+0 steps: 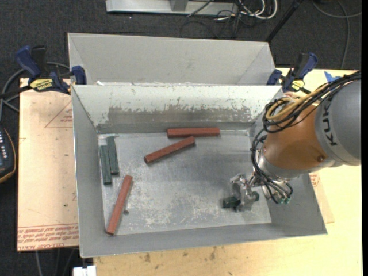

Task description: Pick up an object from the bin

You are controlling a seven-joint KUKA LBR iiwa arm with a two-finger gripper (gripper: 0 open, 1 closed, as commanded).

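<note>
Between the fingers of the hand (pixel 245 193) is a small dark piece (pixel 232 202).

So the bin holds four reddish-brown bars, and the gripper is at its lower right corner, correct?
Not four: the camera view shows three reddish-brown bars, one by the back wall, one slanted below it, one at lower left. The gripper is at the lower right corner.

A: What lies in the bin (pixel 172 99)?
B: The back stick (pixel 193 132) along the far wall, the slanting stick (pixel 169 150) just before it, two bars (pixel 108 160) left, the third stick (pixel 119 204) front-left, the gripper (pixel 244 199) front-right.
</note>
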